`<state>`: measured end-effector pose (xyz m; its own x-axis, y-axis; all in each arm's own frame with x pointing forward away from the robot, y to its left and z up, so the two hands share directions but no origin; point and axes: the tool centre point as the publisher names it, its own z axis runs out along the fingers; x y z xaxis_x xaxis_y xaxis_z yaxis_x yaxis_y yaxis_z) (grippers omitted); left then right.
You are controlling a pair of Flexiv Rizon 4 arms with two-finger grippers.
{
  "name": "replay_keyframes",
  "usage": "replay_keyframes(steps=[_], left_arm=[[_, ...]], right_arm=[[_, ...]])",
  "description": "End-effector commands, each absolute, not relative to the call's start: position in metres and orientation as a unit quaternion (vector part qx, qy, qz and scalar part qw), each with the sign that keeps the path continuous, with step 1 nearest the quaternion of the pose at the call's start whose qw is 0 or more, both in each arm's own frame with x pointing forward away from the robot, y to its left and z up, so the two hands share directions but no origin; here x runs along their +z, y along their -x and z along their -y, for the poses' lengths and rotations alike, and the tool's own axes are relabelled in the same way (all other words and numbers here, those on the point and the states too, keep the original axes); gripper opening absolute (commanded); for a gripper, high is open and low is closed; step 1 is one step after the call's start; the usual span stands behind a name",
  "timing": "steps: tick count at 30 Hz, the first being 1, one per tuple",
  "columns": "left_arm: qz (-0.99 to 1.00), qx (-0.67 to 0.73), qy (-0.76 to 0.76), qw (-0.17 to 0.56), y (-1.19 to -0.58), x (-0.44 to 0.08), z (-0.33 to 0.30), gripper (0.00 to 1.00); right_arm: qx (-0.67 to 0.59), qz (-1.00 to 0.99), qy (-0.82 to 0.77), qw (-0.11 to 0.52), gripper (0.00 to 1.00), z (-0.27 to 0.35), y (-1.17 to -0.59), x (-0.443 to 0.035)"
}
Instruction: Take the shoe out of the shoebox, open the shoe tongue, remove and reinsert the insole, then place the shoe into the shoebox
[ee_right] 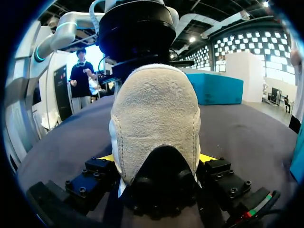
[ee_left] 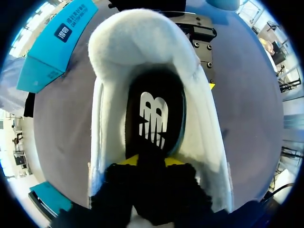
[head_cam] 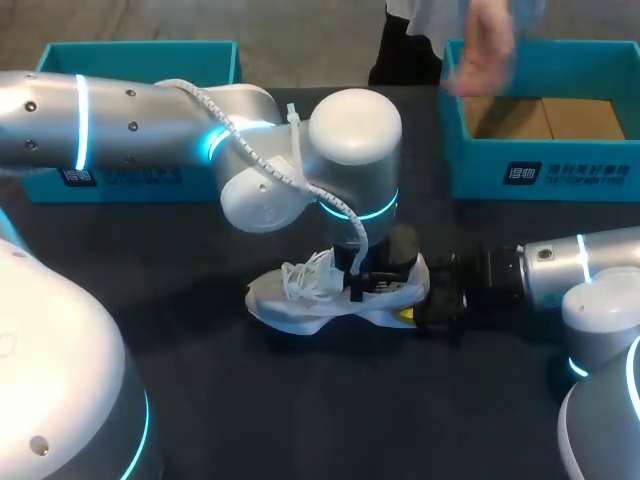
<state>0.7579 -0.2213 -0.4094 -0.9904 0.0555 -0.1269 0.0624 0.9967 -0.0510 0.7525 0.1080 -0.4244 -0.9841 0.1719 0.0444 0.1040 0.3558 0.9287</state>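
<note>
Shoe (head_cam: 300,300) is out of the far-right shoebox (head_cam: 540,175), at the centre of the table (head_cam: 260,410). Right gripper (ee_right: 159,159) clamps its heel. Left gripper (ee_left: 151,161) sits inside over the insole (ee_left: 154,118); whether it is gripping cannot be told. Reboxing remains.

Head cam: high, behind robot, looks down on table (head_cam: 200,400), shoe (head_cam: 292,305) mid-frame. L wrist cam: v. close, down into shoe. R wrist cam: low, close, level behind it. All share shoe.
</note>
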Motion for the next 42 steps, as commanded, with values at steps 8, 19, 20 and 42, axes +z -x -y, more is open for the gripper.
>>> replay_keyframes(steps=[8, 19, 20, 42], left_arm=[[-0.998, -0.058, -0.022, 0.026, -0.77, -0.398, 0.211, 0.0], [-0.993, -0.102, -0.048, -0.027, -0.754, -0.376, 0.198, 0.0], [-0.993, -0.106, -0.05, -0.03, -0.75, -0.373, 0.197, 0.0], [-0.986, -0.142, -0.066, -0.052, -0.735, -0.355, 0.197, 0.0]], right_arm=[[0.56, -0.824, -0.083, 0.029, 0.0, -0.112, -0.748, -0.423], [0.56, -0.824, -0.083, 0.029, 0.0, -0.112, -0.748, -0.423], [0.56, -0.824, -0.083, 0.029, 0.0, -0.112, -0.748, -0.423], [0.56, -0.824, -0.083, 0.029, 0.0, -0.112, -0.748, -0.423]])
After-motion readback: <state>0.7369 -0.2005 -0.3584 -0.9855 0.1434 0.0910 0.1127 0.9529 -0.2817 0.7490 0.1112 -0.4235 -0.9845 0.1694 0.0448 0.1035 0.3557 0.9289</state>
